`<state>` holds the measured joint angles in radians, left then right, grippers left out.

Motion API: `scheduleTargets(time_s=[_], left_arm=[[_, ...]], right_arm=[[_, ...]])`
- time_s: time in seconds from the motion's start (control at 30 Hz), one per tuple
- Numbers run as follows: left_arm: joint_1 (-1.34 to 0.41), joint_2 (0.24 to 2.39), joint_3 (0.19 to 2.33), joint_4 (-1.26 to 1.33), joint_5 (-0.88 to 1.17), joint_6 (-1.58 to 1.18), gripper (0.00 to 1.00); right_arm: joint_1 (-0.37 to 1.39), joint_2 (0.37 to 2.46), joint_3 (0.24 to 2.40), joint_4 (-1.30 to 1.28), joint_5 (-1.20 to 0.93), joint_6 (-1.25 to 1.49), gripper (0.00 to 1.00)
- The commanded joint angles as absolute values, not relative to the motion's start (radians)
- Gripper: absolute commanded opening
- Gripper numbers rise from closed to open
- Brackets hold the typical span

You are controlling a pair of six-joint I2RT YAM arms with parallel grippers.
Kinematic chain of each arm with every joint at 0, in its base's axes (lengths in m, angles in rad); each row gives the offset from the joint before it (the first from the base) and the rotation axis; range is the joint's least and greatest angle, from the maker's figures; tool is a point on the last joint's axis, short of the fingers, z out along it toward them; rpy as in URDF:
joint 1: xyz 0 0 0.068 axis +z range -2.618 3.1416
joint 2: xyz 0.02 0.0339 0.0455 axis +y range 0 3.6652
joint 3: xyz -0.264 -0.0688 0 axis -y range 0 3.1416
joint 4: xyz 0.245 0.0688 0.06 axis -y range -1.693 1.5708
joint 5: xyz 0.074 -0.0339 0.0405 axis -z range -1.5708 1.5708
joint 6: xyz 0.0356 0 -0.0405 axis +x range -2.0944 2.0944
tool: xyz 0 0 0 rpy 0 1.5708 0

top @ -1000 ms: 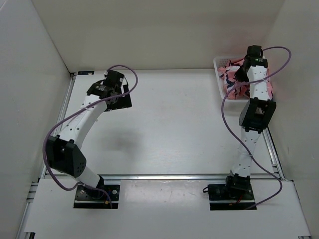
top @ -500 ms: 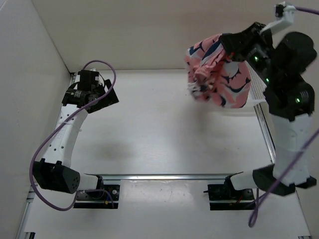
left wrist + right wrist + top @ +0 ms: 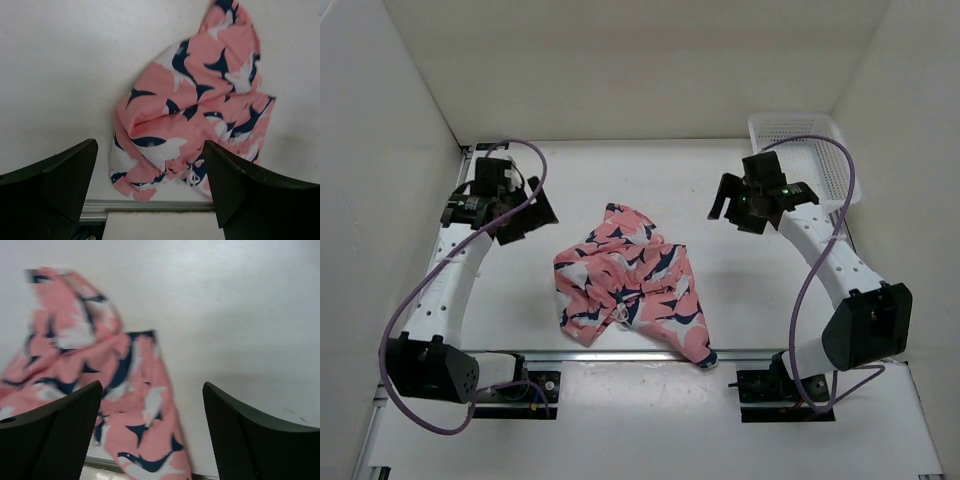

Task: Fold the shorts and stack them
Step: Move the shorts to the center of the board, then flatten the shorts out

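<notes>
**A:** Where are the shorts?

**B:** In a rumpled heap on the desk, between the two arms and towards the near edge. One corner lies over the rail. They are well apart from the basket in the far right corner.

**A:** So nothing is folded yet?

**B:** No. The cloth is bunched and doubled on itself, with the drawstring showing near the middle. I judge the step in hand to be spreading them flat.

**A:** How would you do it well?

**B:** Pick two outer edges on opposite sides, a single layer each, and draw them apart low over the desk until the creases go. Find the waistband first, since the fold line depends on it. Pull the corner off the rail too, or it may snag.

**A:** And the left tool?

**B:** Spread wide and empty, hanging above the desk to the left of the heap, touching nothing.

**A:** The right tool?

**B:** The same: jaws far apart, nothing between them, above bare desk to the right of the shorts, clear of the cloth.
</notes>
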<state>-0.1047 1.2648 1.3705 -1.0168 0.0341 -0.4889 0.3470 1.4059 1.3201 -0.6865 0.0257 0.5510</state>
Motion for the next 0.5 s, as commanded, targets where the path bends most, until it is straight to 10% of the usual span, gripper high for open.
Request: scheduleTargets(time_s=[0.0,0.47], left_arm=[[-0.133,1.249,1.258,-0.993,0.089,-0.505,0.97],[-0.304,1.186,0.724,-0.796,0.184,-0.828,1.00]], right_arm=[[0.357,1.333,1.316,-0.738,0.100,0.574,0.84],[0.630,1.379,1.005,-0.470,-0.092,0.750,0.79]])
